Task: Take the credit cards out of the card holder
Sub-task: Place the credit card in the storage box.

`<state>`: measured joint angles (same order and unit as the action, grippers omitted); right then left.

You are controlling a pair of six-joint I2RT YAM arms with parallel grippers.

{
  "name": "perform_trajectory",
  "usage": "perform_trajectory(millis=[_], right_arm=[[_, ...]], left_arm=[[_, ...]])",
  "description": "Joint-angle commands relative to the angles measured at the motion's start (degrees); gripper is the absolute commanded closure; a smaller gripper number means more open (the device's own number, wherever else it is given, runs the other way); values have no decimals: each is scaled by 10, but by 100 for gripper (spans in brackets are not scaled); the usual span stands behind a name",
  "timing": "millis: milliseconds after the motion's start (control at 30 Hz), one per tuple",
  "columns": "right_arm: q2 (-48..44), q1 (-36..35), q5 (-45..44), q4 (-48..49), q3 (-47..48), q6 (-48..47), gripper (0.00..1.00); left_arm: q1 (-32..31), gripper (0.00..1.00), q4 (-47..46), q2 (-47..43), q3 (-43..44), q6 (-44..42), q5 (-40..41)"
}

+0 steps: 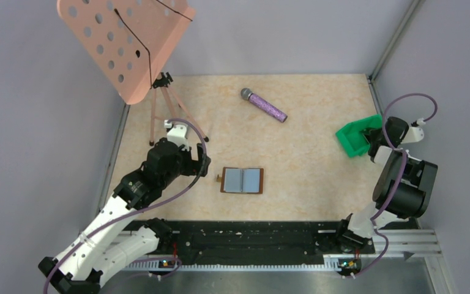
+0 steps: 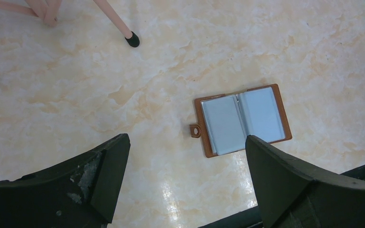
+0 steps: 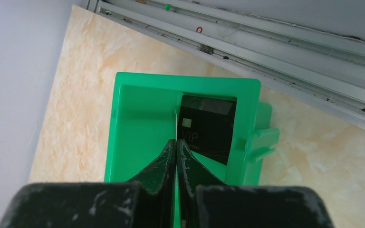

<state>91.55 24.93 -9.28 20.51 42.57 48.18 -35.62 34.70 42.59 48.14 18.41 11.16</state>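
The card holder (image 1: 242,180) lies open and flat mid-table, a brown cover with two grey-blue panels (image 2: 241,119). My left gripper (image 1: 201,164) hovers just left of it, open and holding nothing, and the holder shows beyond its fingers (image 2: 105,171). My right gripper (image 3: 177,141) hangs over the green bin (image 3: 138,123) at the right, shut on a thin pale credit card (image 3: 177,121) seen edge-on as a line past the tips. A black credit card (image 3: 209,130) marked VIP lies inside the bin.
A purple microphone (image 1: 264,105) lies at the back centre. A pink music stand (image 1: 124,43) on a tripod (image 1: 172,113) rises at the back left, with its feet (image 2: 132,40) near my left gripper. A metal rail (image 3: 285,61) runs to the right of the bin.
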Motion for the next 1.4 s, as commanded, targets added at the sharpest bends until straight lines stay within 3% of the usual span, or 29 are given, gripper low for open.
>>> perform_trajectory(millis=[0, 1133, 1367], right_arm=[[-4, -3, -38, -4, 27, -3, 100], [14, -3, -54, 28, 24, -2, 100], [10, -2, -61, 13, 28, -7, 82]], left_arm=[[-3, 3, -23, -10, -5, -3, 10], [-4, 3, -24, -1, -5, -1, 8], [-4, 3, -23, -1, -6, 0, 6]])
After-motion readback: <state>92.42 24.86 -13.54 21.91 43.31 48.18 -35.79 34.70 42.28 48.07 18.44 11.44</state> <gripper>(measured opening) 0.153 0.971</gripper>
